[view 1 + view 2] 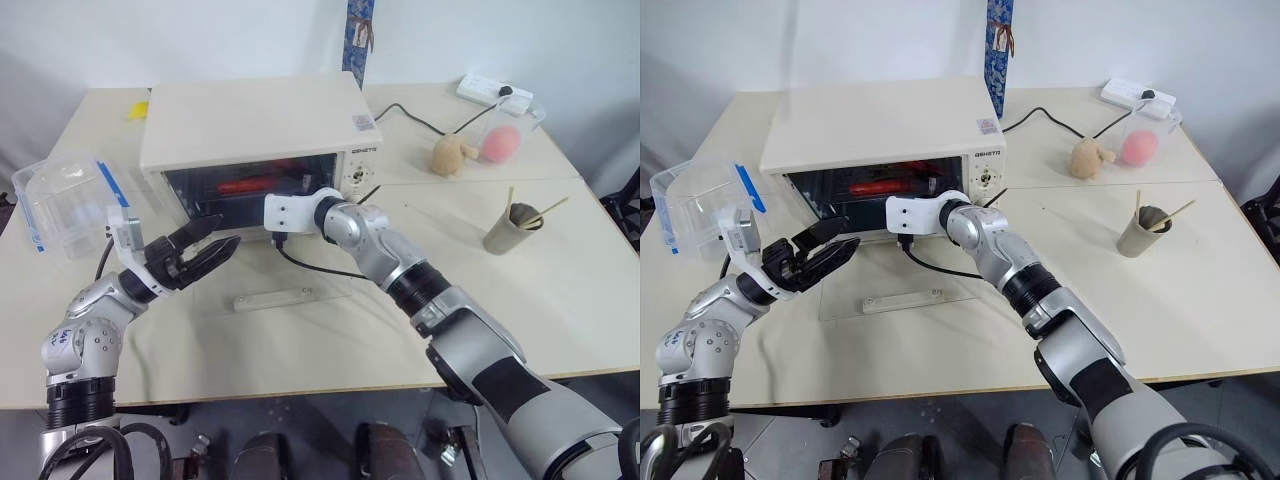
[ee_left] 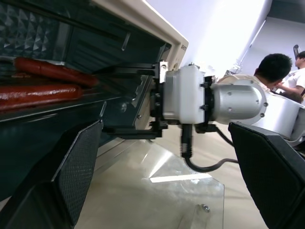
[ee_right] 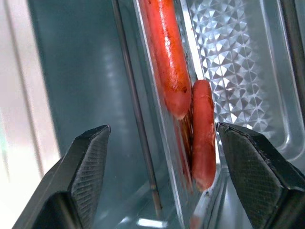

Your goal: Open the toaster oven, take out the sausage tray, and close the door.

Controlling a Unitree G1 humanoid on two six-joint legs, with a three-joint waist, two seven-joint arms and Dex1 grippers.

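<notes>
The cream-white toaster oven [image 1: 255, 118] stands at the back of the table. Its glass door [image 1: 310, 283] lies folded down flat, the white bar handle [image 1: 272, 298] toward me. Inside, the sausage tray [image 3: 164, 129] holds two red sausages [image 3: 167, 57]. My right gripper [image 3: 162, 162] reaches into the oven mouth, open, its fingers [image 2: 128, 71] standing either side of the tray's near edge without touching it. My left gripper [image 1: 205, 248] hovers open and holding nothing, above the door in front of the oven's left part.
A clear plastic box with blue clips [image 1: 62, 205] sits at the left edge. To the right are a cup with chopsticks [image 1: 512, 228], a plush toy [image 1: 452, 155], a pink object in a clear tub [image 1: 503, 142] and a power strip [image 1: 495, 92]. People [image 2: 272, 71] sit beyond the table.
</notes>
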